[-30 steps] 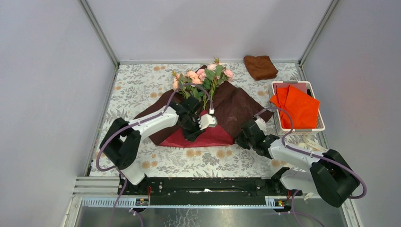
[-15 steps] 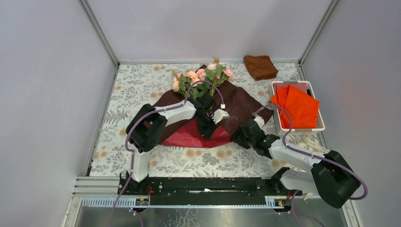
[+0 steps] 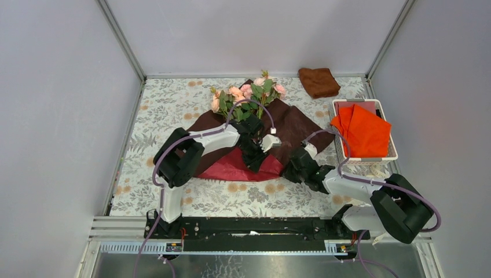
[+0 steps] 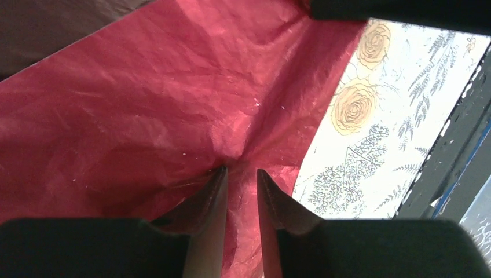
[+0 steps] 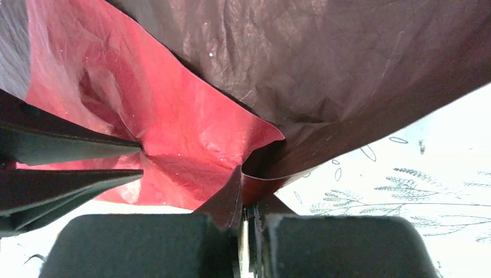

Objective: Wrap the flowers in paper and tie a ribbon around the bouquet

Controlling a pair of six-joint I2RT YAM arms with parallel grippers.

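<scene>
flowers (image 3: 248, 95) lie mid-tabletop (image 3: 168, 107) on the paper (image 3: 292, 130), long axis near-to-far, blooms toward the far edge; stems hidden under the left arm (image 3: 202, 139). left fingers (image 4: 213, 194) slightly apart at a red paper fold; right fingers (image 5: 227, 201) clenched on the paper's near edge.

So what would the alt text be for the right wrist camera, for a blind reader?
The right gripper pinches an edge of the paper, dark red on one face, maroon-brown on the other. At left, the left gripper's fingers stand apart at the red face; flowered tablecloth shows at right.
</scene>
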